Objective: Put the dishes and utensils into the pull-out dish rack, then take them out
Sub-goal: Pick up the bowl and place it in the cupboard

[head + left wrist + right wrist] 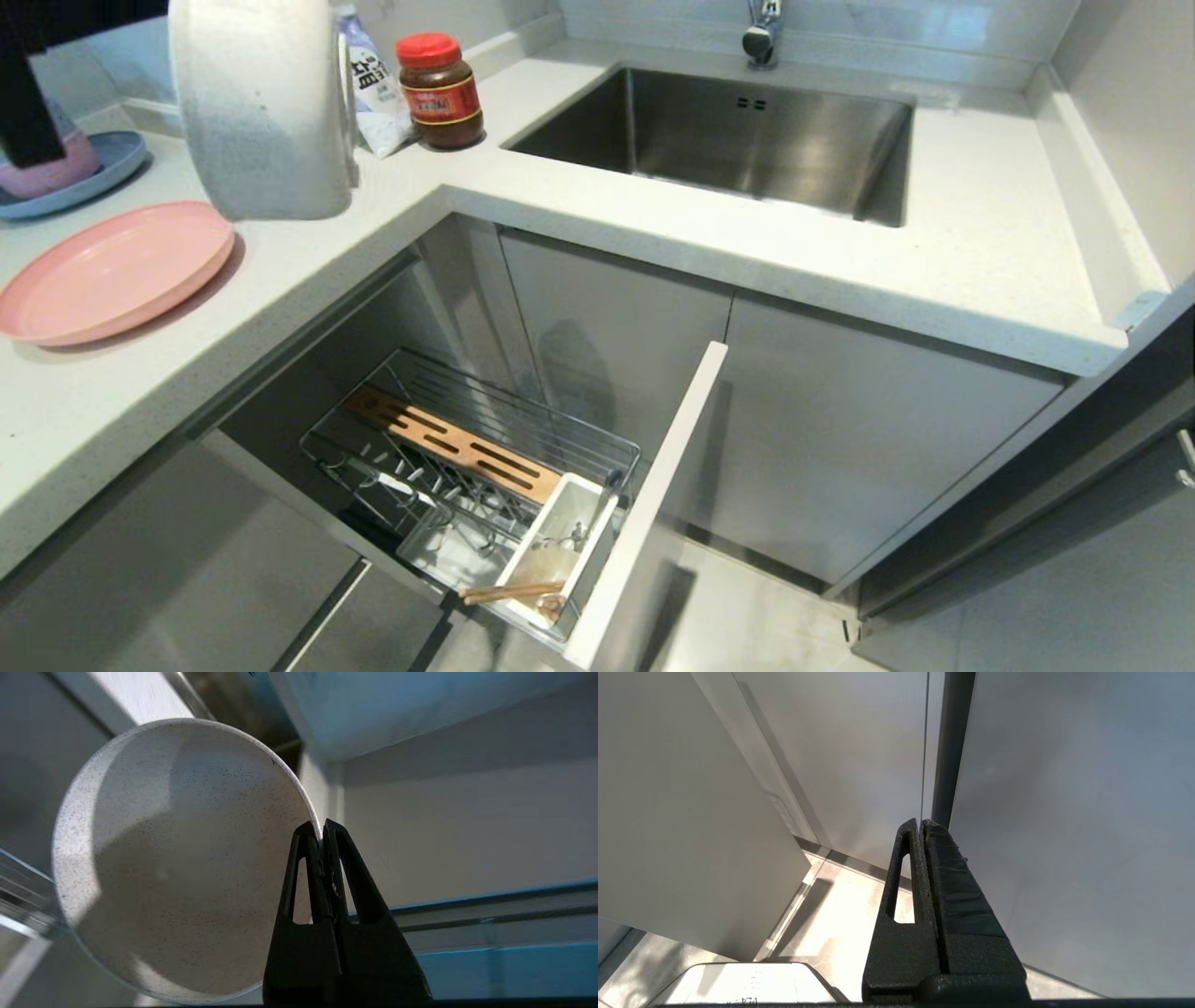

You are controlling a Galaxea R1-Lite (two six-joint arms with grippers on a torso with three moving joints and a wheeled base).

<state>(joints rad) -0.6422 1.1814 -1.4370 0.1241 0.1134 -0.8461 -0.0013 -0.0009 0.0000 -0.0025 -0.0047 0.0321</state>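
At the far left of the head view, a round blue plate (110,173) with a pink bowl (51,170) on it stands on the white speckled countertop (952,243), and in front of it lies the large flat pale-pink plate (112,271), alone and flat on the counter. Just above the right edge of this plate, the round cream-white speckled bowl (266,107) hangs in the air, tilted onto its side, well above the counter. In the left wrist view the black left gripper (322,828) is clenched on the thin rim of this bowl (182,858), one finger on each side of the rim. Behind the bowl stand a white plastic bag (378,93) and a brown glass jar with a red lid (439,91). Below the counter, the chrome wire pull-out dish rack (467,467) is drawn out with its light-grey front panel (644,509); its plate prongs hold no dish. Inside it lies the slotted wooden strip (439,443), and near the panel the white rectangular utensil caddy (560,551) holds the slim silver metal fork (571,537) and the light-wood chopsticks (513,592), which lie across its near end. Further right the steel sink (738,140) is set into the counter. The right gripper (921,823) appears only in the right wrist view, low beside grey cabinet doors, its fingers pressed together on nothing.
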